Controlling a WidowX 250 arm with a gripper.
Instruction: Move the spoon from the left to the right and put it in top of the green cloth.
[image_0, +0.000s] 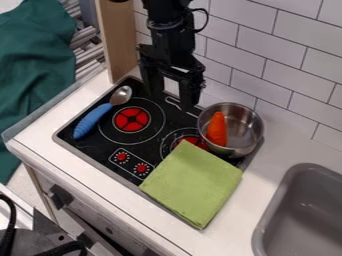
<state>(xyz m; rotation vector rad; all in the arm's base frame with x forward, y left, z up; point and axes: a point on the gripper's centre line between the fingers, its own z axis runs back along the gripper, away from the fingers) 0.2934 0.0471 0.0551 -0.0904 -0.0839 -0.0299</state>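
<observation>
One spoon, blue ribbed handle, silver bowl (92, 121), on black stovetop (97, 146), left edge | Black two-finger claw (172, 100): spread, empty, by far edge | Step: pre-grasp | Next: align left, descend, pinch handle | Destination: square green cloth (193, 182)

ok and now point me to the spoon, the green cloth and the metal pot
Spoon (93, 121): camera view, on its blue handle.
Green cloth (192, 184): camera view, middle of its upper face.
Metal pot (244, 126): camera view, bare inner wall, right of the orange thing inside.
</observation>
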